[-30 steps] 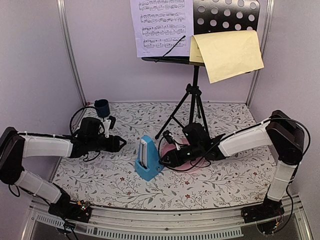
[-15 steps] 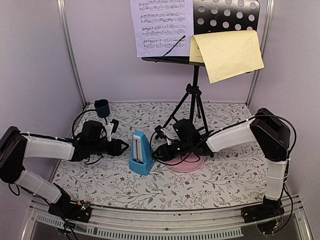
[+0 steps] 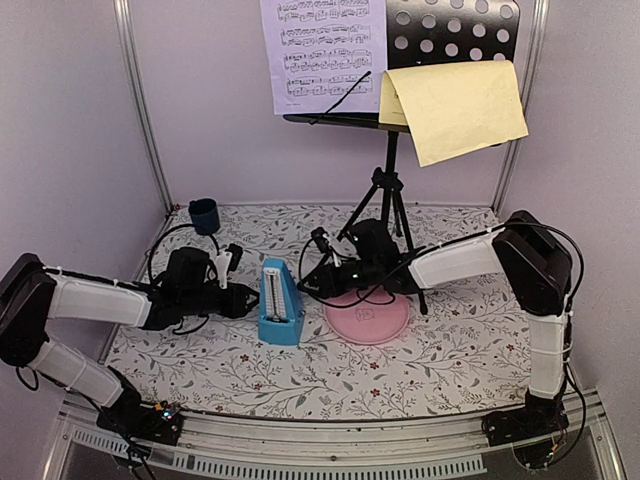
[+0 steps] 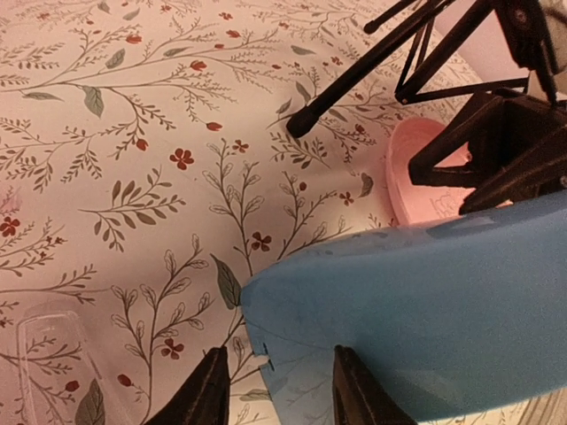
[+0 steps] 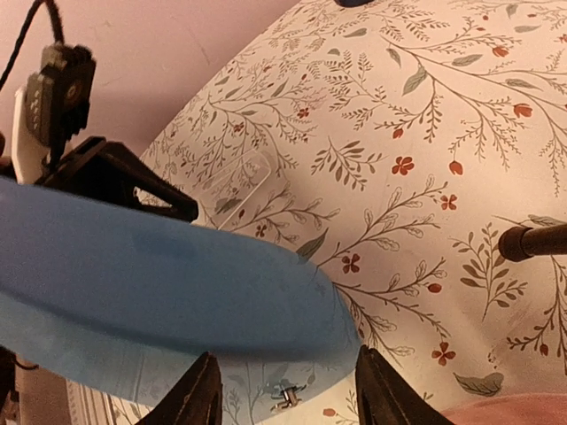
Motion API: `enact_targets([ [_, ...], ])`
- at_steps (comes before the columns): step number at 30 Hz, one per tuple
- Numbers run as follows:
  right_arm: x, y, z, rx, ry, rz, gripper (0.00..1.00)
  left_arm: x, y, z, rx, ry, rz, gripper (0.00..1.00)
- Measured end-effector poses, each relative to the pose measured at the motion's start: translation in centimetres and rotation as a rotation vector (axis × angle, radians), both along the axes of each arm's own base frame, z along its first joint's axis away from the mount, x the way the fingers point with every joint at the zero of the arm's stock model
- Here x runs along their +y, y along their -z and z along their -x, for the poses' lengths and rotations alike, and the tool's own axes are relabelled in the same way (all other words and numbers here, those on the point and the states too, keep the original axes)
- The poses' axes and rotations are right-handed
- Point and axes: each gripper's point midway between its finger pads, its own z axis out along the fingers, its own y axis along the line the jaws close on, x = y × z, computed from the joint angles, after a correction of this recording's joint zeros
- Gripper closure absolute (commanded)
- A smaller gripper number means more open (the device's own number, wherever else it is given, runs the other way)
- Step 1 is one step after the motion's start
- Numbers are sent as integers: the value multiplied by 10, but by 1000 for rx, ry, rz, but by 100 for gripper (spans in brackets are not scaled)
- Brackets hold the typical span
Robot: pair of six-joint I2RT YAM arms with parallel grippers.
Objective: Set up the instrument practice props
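Floral tabletop (image 3: 450,350) carries the black music stand (image 3: 455,30) at the back, with a white sheet (image 3: 320,50) and a yellow sheet (image 3: 460,105) on its desk. The blue metronome (image 3: 279,300) stands upright left of centre. The left tool (image 3: 243,298), fingers spread, flanks its left edge. The right tool (image 3: 305,283), also spread, sits just beside its right.

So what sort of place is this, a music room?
Probably a small robot test booth, staged as one: plain walls and a metal corner post enclose a floral-cloth table, holding a black perforated tripod music stand and a blue wedge-shaped metronome as props. The white left arm and right arm reach in.
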Motion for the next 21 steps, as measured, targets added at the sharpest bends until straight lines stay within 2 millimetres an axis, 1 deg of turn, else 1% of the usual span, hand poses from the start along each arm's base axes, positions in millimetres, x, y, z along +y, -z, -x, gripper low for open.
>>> enact_targets([
  [3, -11, 0, 12, 15, -5, 7, 25, -2, 0, 2, 5, -10, 25, 60],
  [4, -16, -2, 17, 20, -4, 7, 23, -2, 1, 3, 11, -18, 36, 60],
  [7, -28, -16, 29, 23, 1, -8, 17, -1, 8, 9, 39, -41, 62, 62],
  [11, -37, -39, 40, 13, 10, -50, 12, -2, 17, 19, 77, -57, 76, 65],
  [12, -39, -42, 42, 14, 12, -57, 11, -4, 18, 22, 80, -54, 78, 65],
  [15, -38, -49, 52, 9, 14, -67, 8, -13, 18, 30, 88, -31, 84, 66],
  [18, -30, -53, 65, 3, 1, -69, 7, -21, 18, 36, 91, -7, 89, 66],
  [21, -23, -57, 76, -15, -5, -69, 7, -23, 18, 39, 93, 1, 91, 65],
])
